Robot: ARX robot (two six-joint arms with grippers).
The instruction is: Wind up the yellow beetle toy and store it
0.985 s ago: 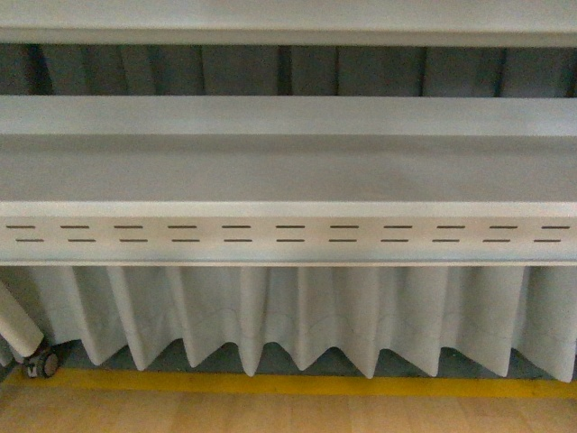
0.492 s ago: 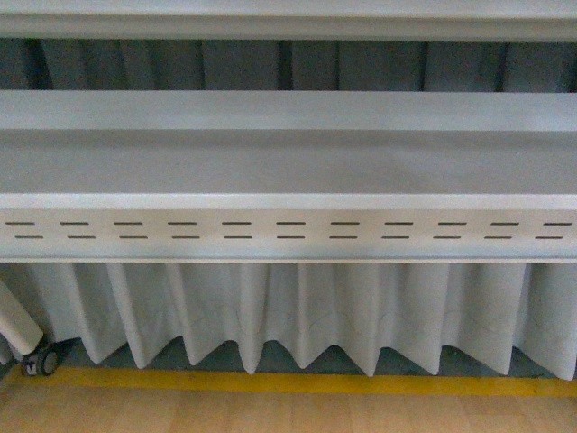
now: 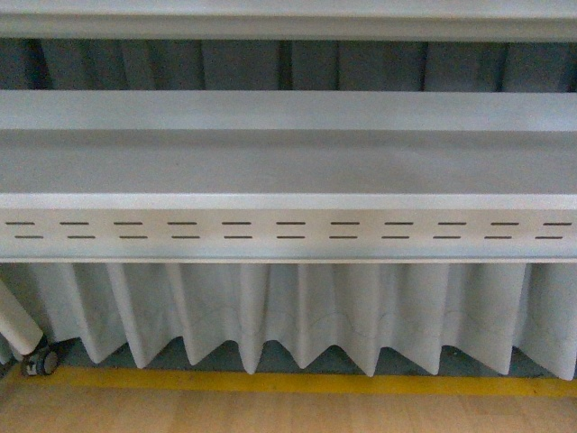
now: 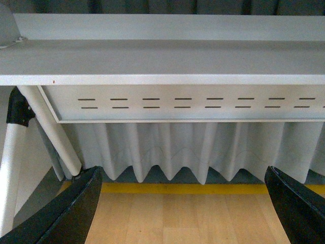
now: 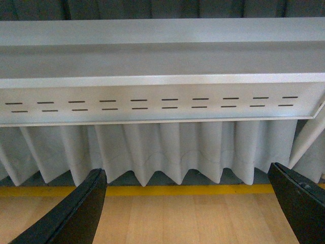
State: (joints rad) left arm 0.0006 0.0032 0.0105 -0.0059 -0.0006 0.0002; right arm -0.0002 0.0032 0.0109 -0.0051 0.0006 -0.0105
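Observation:
The yellow beetle toy is out of view in every frame. In the left wrist view my left gripper (image 4: 185, 213) is open, its two black fingers (image 4: 66, 216) far apart over wooden floor with nothing between them. My right gripper (image 5: 188, 213) is open too in the right wrist view, its black fingers (image 5: 76, 216) spread over the same floor and empty. Neither arm shows in the front view.
A grey table (image 3: 288, 162) with a slotted front panel (image 3: 288, 231) spans the front view, a white pleated skirt (image 3: 297, 311) hanging under it. A yellow floor stripe (image 3: 288, 384) runs before the skirt. A white leg with a caster (image 3: 41, 363) stands at the lower left.
The front view has shifted slightly, so the table edge sits a little higher in the picture than a second ago. Nothing else differs.

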